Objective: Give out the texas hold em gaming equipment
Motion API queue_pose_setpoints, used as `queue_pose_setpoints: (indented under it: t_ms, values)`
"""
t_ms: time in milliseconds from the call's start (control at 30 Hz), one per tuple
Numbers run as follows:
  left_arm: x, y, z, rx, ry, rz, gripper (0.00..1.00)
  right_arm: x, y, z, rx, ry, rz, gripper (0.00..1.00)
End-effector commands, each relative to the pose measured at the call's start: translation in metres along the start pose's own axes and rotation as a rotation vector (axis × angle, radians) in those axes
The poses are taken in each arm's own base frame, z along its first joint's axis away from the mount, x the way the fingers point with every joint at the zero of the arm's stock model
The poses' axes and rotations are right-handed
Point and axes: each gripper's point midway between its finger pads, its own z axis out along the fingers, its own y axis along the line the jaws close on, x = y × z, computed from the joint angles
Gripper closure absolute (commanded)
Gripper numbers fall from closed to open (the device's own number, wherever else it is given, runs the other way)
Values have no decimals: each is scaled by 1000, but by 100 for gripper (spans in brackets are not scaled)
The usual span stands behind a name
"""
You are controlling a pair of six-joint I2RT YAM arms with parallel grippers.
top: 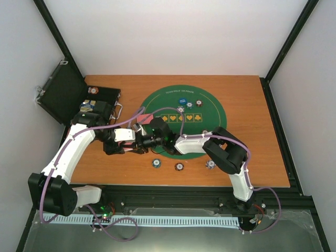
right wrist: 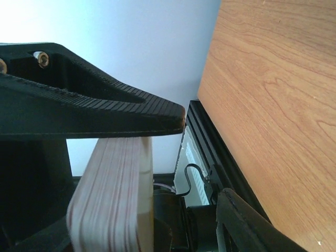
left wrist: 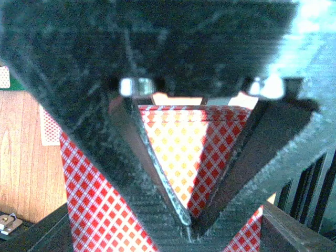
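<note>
A deck of red-backed playing cards [left wrist: 178, 152] sits pinched between my left gripper's [left wrist: 191, 220] fingers, which are shut on it. In the top view that gripper [top: 135, 140] hangs over the table at the green mat's left edge. My right gripper [top: 149, 140] meets it there from the right. In the right wrist view the deck's striped edge [right wrist: 113, 199] stands between the right gripper's [right wrist: 203, 157] fingers. The upper finger [right wrist: 105, 115] lies against the deck's end, and a gap separates the deck from the lower finger [right wrist: 252, 226]. Three poker chips [top: 179, 167] lie near the mat's front.
The round green mat [top: 210, 113] carries a blue button [top: 182, 101] and a few chips [top: 199, 103]. The black case [top: 63, 94] stands open at the back left with chips [top: 93, 91] inside it. A loose card [left wrist: 50, 128] lies on the wood.
</note>
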Motion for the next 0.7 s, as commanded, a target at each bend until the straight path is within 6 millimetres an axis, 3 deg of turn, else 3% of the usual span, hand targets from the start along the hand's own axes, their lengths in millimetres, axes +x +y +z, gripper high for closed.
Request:
queue_pose_setpoints:
  t_ms: [0,367,667]
  values:
    - [-11,2,-16,-32,-44,38,93,0,-27,-14,46,-32,58,51]
    - [-12,3,-16,-41,-48,40,93,-3,-26,-33,77,-62,44,55]
    - [-11,3,-14,-44,-44,38,94,-1,-18,-44,95,-73,25,68]
